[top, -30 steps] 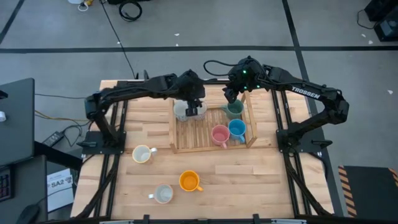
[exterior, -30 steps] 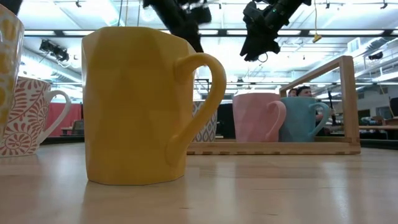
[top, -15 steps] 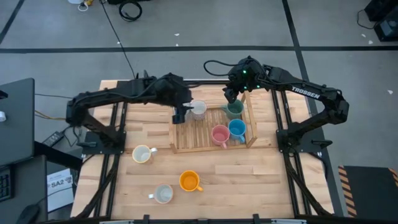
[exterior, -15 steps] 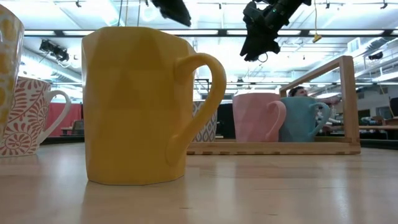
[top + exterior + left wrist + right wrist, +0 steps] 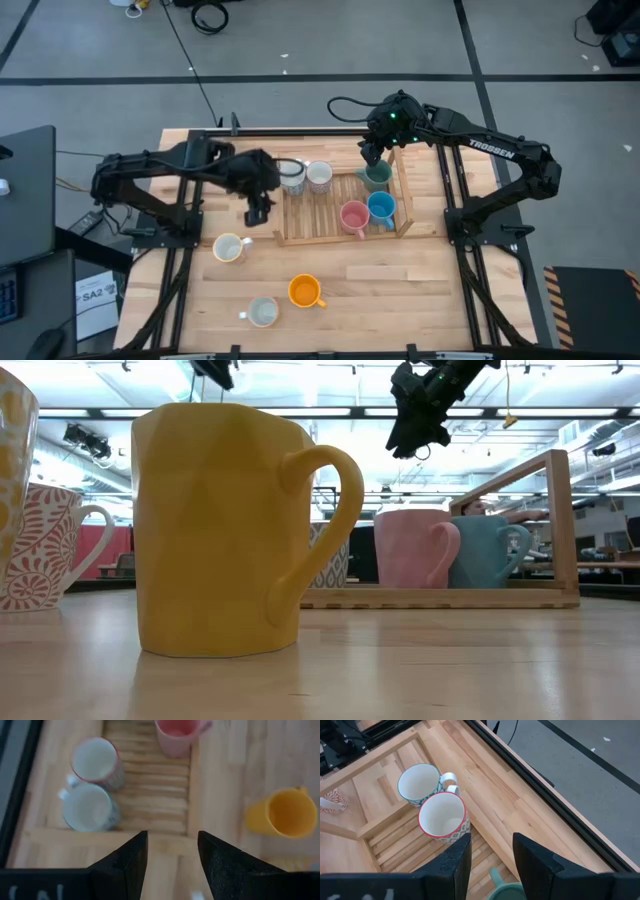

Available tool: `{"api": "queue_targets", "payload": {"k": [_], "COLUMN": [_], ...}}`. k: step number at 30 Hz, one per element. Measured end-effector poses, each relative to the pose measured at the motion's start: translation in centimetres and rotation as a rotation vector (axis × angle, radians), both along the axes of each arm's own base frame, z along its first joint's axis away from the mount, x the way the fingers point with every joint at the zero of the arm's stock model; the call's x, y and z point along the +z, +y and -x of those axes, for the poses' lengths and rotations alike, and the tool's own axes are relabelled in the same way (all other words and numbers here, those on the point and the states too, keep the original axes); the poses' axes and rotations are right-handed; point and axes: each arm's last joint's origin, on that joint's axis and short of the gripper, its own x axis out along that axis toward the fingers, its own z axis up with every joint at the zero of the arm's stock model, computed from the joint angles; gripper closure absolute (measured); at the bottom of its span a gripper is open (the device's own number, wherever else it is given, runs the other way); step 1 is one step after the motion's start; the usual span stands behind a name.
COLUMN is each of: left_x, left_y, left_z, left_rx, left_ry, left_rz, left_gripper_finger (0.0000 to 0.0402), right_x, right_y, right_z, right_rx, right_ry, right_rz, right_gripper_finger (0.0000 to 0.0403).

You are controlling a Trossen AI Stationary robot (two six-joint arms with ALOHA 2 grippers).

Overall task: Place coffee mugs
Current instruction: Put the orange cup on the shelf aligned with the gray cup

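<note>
Left gripper (image 5: 256, 212) is withdrawn from the wooden tray (image 5: 340, 238), fingers apart and empty; a whitish mug (image 5: 319, 175) is left standing in the tray beside a patterned mug (image 5: 291, 174). Five mugs are now trayed; cream (image 5: 228, 247), grey (image 5: 262, 312) and orange (image 5: 304, 291) remain outside. Right gripper (image 5: 371, 152) is held open above the green mug (image 5: 377, 176)

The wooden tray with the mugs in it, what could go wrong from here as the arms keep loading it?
The two patterned mugs sit touching in the tray's far corner, so setting another beside them may knock them. The right gripper hangs open well above the green mug and could clip its rim if it drops. The left gripper, open outside the tray, may catch the tray's side rail when it comes back in.
</note>
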Motion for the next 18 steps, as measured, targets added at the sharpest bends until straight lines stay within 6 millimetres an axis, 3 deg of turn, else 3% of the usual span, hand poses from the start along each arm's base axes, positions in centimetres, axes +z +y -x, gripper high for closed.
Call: {"api": "queue_targets", "payload": {"k": [13, 18], "left_x": [-0.4, -1.9], "left_y": [-4.0, -4.6], "left_z": [1.7, 2.8], "left_rx": [0.034, 0.099], "left_ry": [0.101, 0.235], "left_rz": [0.004, -0.007], "left_gripper_finger": [0.0221, 0.0221], "right_x": [0.0, 0.0], "right_y": [0.0, 0.0], "right_z": [0.0, 0.0], "right_rx": [0.005, 0.003], "right_ry": [-0.002, -0.003], "right_rz": [-0.004, -0.006], "right_gripper_finger": [0.0253, 0.0253]}}
